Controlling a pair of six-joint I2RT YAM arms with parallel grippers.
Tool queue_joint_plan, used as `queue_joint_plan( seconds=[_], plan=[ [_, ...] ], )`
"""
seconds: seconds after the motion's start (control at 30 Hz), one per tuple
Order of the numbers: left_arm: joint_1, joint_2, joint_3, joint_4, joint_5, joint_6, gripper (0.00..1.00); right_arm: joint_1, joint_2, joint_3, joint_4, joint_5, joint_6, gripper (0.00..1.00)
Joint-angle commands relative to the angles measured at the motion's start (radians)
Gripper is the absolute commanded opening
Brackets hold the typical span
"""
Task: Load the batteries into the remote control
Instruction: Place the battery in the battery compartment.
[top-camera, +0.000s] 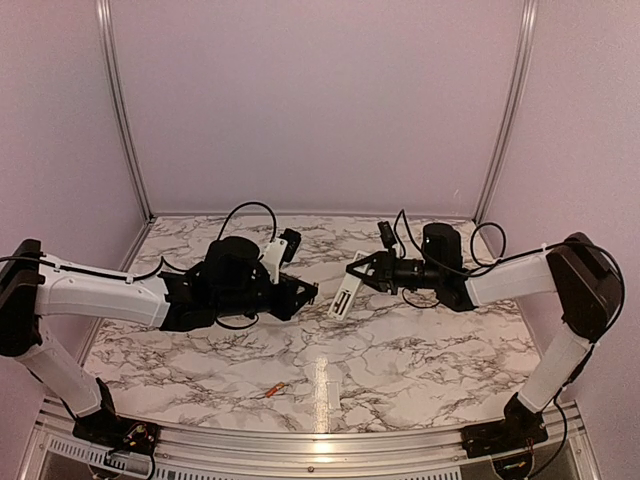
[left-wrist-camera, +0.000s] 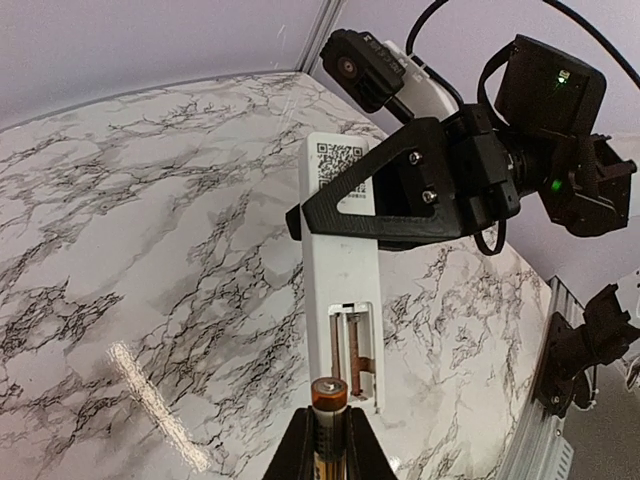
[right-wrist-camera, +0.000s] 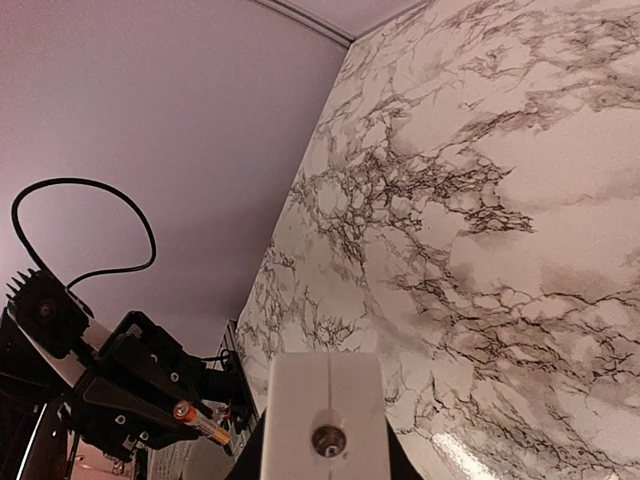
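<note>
My left gripper (top-camera: 308, 292) (left-wrist-camera: 330, 430) is shut on an orange-copper battery (left-wrist-camera: 330, 398), whose tip points at the remote control. My right gripper (top-camera: 357, 272) (right-wrist-camera: 325, 455) is shut on the white remote control (top-camera: 343, 296) (left-wrist-camera: 340, 270) and holds it tilted above the table, back side towards the left wrist camera. Its open battery compartment (left-wrist-camera: 352, 350) lies just beyond the battery tip. In the right wrist view I see the remote's end face (right-wrist-camera: 325, 410) and the left gripper's battery (right-wrist-camera: 200, 422). A second battery (top-camera: 272, 390) lies on the table near the front.
The marble-patterned table (top-camera: 420, 360) is walled by pale panels at the back and sides (top-camera: 320, 100). A metal rail (top-camera: 300, 445) runs along the front edge by the arm bases. The two arms meet above the table's centre.
</note>
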Motion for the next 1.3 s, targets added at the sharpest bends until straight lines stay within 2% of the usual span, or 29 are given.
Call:
queue_joint_plan(
  seconds=[0.0, 0.33, 0.57, 1.27],
  plan=[
    [-0.006, 0.007, -0.017, 0.147, -0.010, -0.006, 0.00, 0.025, 0.014, 0.013, -0.007, 0.080, 0.010, 0.00],
    [-0.046, 0.120, 0.074, 0.125, -0.079, 0.049, 0.00, 0.038, 0.069, -0.001, 0.029, 0.056, 0.097, 0.00],
    [-0.063, 0.195, 0.136, 0.105, -0.076, 0.065, 0.00, 0.041, 0.086, -0.003, 0.052, 0.036, 0.139, 0.00],
    [-0.075, 0.256, 0.164, 0.040, -0.168, 0.113, 0.06, 0.041, 0.074, -0.006, 0.075, 0.001, 0.172, 0.00]
  ],
)
